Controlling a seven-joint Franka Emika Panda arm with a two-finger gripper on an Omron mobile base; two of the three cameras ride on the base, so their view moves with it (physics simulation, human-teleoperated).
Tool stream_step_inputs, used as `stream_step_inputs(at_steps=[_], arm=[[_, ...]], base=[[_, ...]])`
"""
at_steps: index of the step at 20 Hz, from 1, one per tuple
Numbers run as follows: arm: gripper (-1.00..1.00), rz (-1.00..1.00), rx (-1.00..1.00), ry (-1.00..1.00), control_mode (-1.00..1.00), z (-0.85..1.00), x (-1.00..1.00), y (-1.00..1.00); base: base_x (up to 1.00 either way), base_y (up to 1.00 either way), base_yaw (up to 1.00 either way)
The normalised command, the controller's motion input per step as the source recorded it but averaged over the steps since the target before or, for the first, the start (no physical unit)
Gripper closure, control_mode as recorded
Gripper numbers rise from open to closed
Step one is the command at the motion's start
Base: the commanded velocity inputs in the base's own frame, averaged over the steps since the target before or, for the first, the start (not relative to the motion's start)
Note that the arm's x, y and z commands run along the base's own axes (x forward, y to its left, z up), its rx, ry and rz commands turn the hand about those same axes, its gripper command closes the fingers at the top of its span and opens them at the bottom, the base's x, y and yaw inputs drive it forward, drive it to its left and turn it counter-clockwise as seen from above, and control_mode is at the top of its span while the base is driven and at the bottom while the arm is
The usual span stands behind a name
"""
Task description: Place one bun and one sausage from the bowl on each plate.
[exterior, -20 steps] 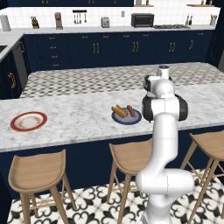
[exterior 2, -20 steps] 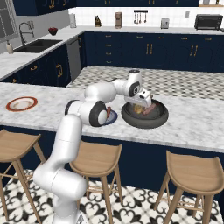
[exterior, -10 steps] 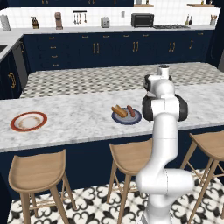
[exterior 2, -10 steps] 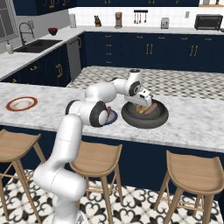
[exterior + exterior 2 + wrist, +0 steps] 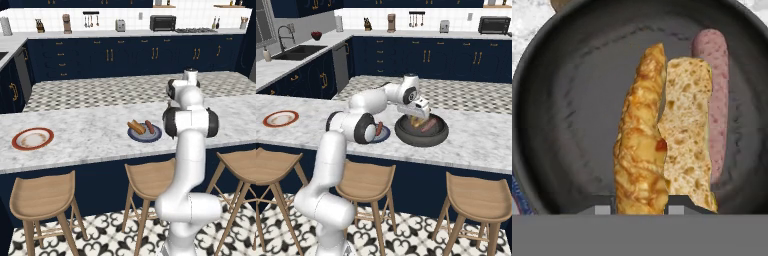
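Bun (image 5: 642, 150) gripped between closed fingers (image 5: 603, 209) inside dark bowl (image 5: 421, 132), pink sausage (image 5: 714, 100) lying beside, bowl rested on worktop (image 5: 476, 145).

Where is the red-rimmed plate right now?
The red-rimmed plate sits bare at the far left of the marble counter in both base views, well apart from the blue plate holding a bun and sausage.

We see a smooth white arm (image 5: 189, 165) made of round fat tubes, with dark round joints.
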Motion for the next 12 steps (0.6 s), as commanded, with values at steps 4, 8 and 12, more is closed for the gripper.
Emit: stream_step_inputs(at_steps=[4,8,12], arm=[[1.0,0.01,0.0,-0.02,-1.0,0.83,-1.0,0.34],[1.0,0.1,0.0,-0.06,-1.0,0.9,-1.0,0.61],[1.0,0.21,-0.04,-0.01,-1.0,0.54,-1.0,0.76]], base=[[0.0,0.0,0.0],[0.0,0.0,0.0],[0.0,0.0,0.0]])
